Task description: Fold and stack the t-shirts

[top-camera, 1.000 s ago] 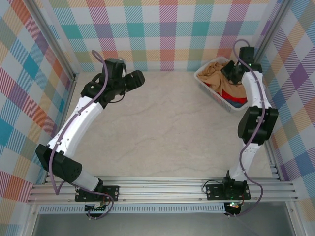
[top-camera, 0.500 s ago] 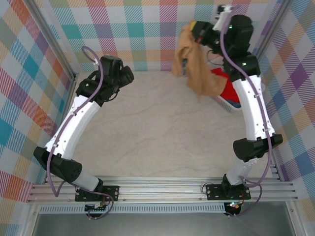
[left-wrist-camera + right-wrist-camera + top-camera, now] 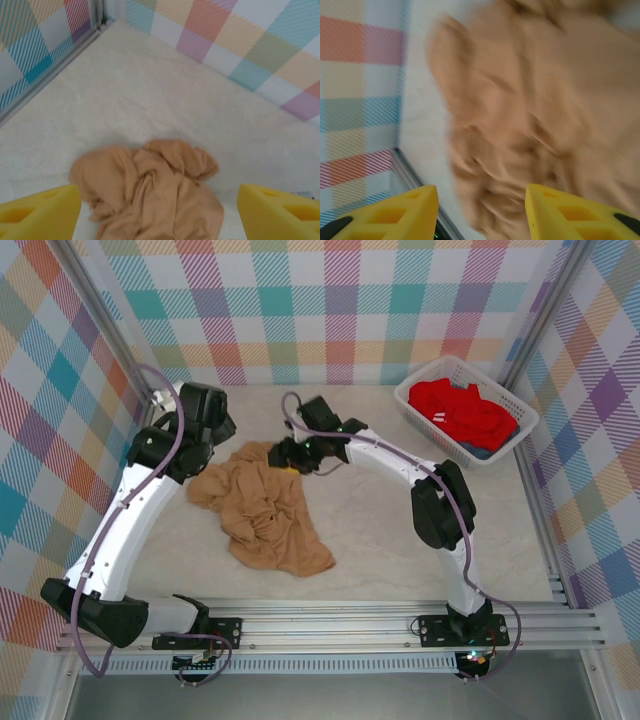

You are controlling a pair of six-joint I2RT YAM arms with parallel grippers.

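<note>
My L gripper (image 3: pixel 157 195): yellow fingers spread wide, nothing btwn them. The tan-orange t-shirt (image 3: pixel 265 515) lies crumpled on the table (image 3: pixel 380 540) just ahead of and below it, not held. My R gripper (image 3: pixel 481 192): fingers apart, no cloth clamped; it is moving well above the table, over the shirt's far right edge w/ the cloth directly in front. The red t-shirt (image 3: pixel 455 405) is bunched in the white lattice basket (image 3: pixel 404 395), well apart to the right of my R gripper, at the far-right corner.

A white lattice basket (image 3: pixel 432 430) sits in the far right corner of the pale marbled table (image 3: pixel 380 540), with plaid walls (image 3: pixel 330 300) around that table and an aluminium rail (image 3: pixel 330 625) along its near edge.
</note>
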